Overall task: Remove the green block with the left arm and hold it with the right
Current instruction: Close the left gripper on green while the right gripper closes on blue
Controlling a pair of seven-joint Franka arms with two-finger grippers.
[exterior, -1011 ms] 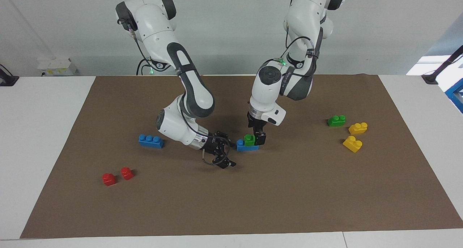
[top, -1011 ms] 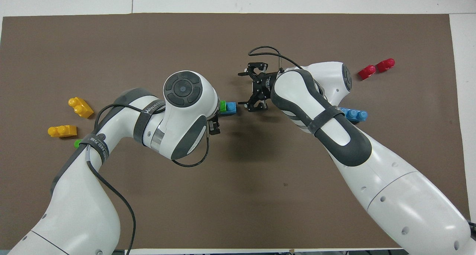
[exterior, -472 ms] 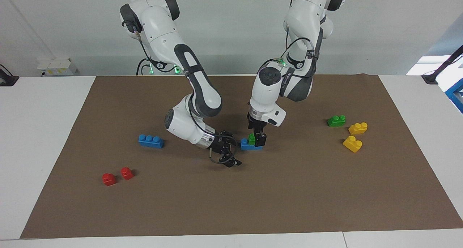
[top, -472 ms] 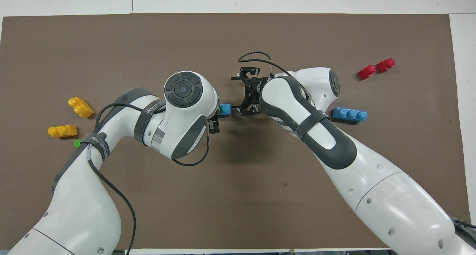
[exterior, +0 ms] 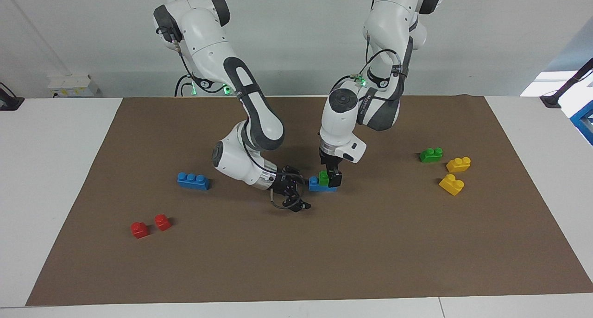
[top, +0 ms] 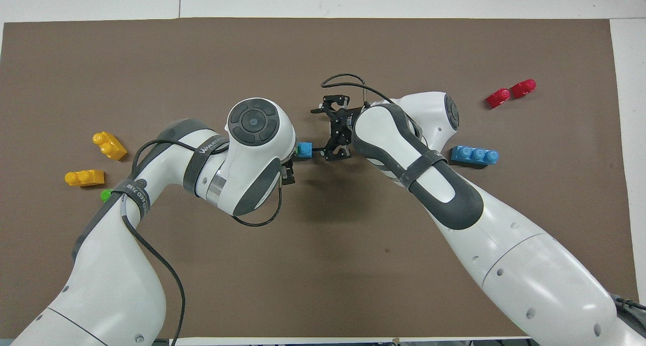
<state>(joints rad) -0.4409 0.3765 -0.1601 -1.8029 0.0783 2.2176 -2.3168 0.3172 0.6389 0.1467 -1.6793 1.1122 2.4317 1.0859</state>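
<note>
Here green block (exterior: 323,177) tops blue brick (exterior: 317,185).

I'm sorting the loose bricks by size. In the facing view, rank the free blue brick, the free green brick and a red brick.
1. Blue three-stud brick.
2. Green brick beside the yellow ones.
3. Either red brick; the two look alike.

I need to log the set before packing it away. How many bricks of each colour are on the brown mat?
Blue: 2, a long one alone and one under a green brick.
Green: 2, one stacked on the blue, one near the yellows.
Yellow: 2.
Red: 2.
Total: 8.
</note>
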